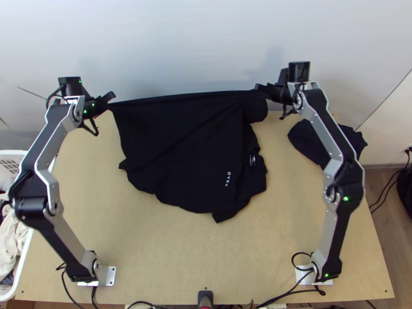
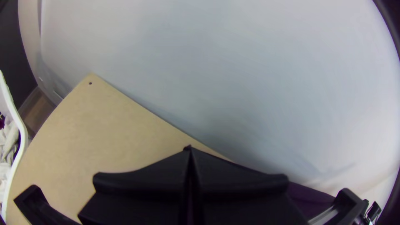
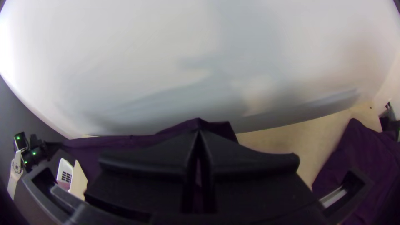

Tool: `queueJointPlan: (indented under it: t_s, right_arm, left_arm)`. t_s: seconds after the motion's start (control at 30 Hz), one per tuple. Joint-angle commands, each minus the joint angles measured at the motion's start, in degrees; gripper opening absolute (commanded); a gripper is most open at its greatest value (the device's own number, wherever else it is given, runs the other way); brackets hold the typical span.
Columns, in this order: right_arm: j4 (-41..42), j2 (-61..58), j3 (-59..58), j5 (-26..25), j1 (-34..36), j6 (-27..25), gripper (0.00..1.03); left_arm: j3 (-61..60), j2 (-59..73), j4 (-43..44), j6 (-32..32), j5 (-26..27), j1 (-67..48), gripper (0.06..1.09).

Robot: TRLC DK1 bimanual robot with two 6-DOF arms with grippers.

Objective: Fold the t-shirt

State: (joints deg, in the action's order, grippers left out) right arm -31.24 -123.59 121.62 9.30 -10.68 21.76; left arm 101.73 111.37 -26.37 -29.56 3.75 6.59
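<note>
Okay, counts first: we have two arms, two grippers, two dark garments on the tabletop [image 1: 175, 257] and one basket.

The t-shirt [image 1: 190, 159], black, sits mid-width toward the far edge of the tabletop. Our left gripper [image 1: 110, 99] has its fingers together, clamped on one corner of it near the far left corner of the tabletop. Our right gripper [image 1: 260, 90] is closed too, pinching the cloth at the far edge, right of the middle. Between those two grips we see one long edge, held up and pulled nearly straight. The rest hangs down from it onto the tabletop, a bit rumpled, with one sleeve [image 1: 226, 211] pointing to the near edge. One small white print and one neck label [image 1: 252, 159] face up.

Containers: one white basket [image 1: 23, 257], just beside the left edge of the tabletop. We see several clothes [image 1: 10, 242] in it, light and dark, loosely heaped; we can't count them.

The second garment [image 1: 307, 141], also dark, lies bunched by the far right corner, apart from the t-shirt.
</note>
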Motion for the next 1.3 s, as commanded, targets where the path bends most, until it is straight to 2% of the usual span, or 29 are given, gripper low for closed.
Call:
queueJointPlan:
  t_s: [0.0, 0.3, 0.6, 0.87, 1.17, 1.2, 1.23, 1.27]
  right_arm:
    - [-1.71, -7.1, 5.73, -1.48, -1.28, -1.1, 0.03]
    - [-7.95, -4.55, 1.34, -0.42, -1.28, -1.46, 0.03]
    - [-7.95, 6.52, -12.64, 4.59, -0.48, -1.02, 0.03]
    - [-7.95, 13.38, -26.53, 9.6, -0.4, -1.19, 0.03]
    - [-4.79, 14.96, -35.93, 10.48, -3.39, -0.84, 0.03]
    - [-4.26, 14.69, -35.93, 10.48, -3.39, -0.4, 0.04]
    - [-4.0, 14.43, -35.67, 10.56, -3.39, -0.14, 0.12]
    - [-4.0, 14.52, -35.4, 10.56, -3.39, 0.21, 0.27]
  left_arm:
    - [6.99, 8.16, 0.09, 1.26, -0.58, -0.35, 0.1]
    - [1.27, 7.54, -0.44, 2.49, 1.7, -0.79, 0.1]
    - [-9.54, -3.53, -0.52, 3.02, 5.92, -1.14, 0.1]
    - [-23.95, -11.44, 0.27, 8.03, 6.97, -1.05, 0.1]
    - [-33.0, -11.26, 7.47, 9.43, 7.06, -0.61, 0.11]
    - [-32.74, -10.74, 7.56, 9.35, 7.06, -0.61, 0.18]
    - [-32.39, -10.47, 7.56, 9.0, 7.06, -0.61, 0.32]
    - [-32.04, -10.47, 7.56, 8.73, 7.06, -0.61, 0.41]
